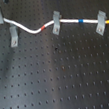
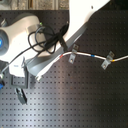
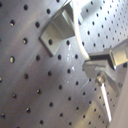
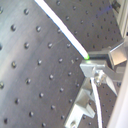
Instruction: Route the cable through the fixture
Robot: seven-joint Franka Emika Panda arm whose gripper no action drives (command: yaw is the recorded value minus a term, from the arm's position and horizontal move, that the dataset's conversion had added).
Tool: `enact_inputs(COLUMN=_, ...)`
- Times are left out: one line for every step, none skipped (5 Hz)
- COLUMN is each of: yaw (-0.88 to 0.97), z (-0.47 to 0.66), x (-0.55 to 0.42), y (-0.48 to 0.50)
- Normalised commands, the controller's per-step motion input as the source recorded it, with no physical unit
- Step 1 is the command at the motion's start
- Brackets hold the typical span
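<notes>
The white cable [image 1: 31, 29] runs across the far part of the board in the first exterior view, with a red-orange band [image 1: 45, 27] and a blue band [image 1: 81, 21]. It passes through two slanted grey clips [image 1: 56, 22] [image 1: 102, 22]. The fixture [image 1: 13, 36], a nearly upright grey clip, stands left of them; the cable passes just beyond its top, not in it. My gripper [image 1: 1, 18] is shut on the cable just left of the fixture. In both wrist views the cable [image 4: 62, 27] leads into the gripper [image 4: 92, 65], with the fixture [image 3: 57, 31] close by.
The black perforated board [image 1: 60, 80] stretches toward the near edge. In the second exterior view the white arm [image 2: 75, 25] and its black hose cover the cable's left part; the two slanted clips [image 2: 74, 52] [image 2: 106, 61] show to the second exterior view's right.
</notes>
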Motion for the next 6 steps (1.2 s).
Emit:
enact_inputs(yaw=-0.19, z=0.10, x=-0.196, y=0.282)
enact_inputs(yaw=-0.28, z=0.15, x=-0.157, y=0.116)
enact_inputs(yaw=-0.29, z=0.20, x=-0.139, y=0.182)
enact_inputs(yaw=-0.26, z=0.22, x=-0.127, y=0.185)
enact_inputs(yaw=-0.25, z=0.21, x=-0.145, y=0.138)
enact_inputs(yaw=-0.23, z=0.11, x=-0.139, y=0.076)
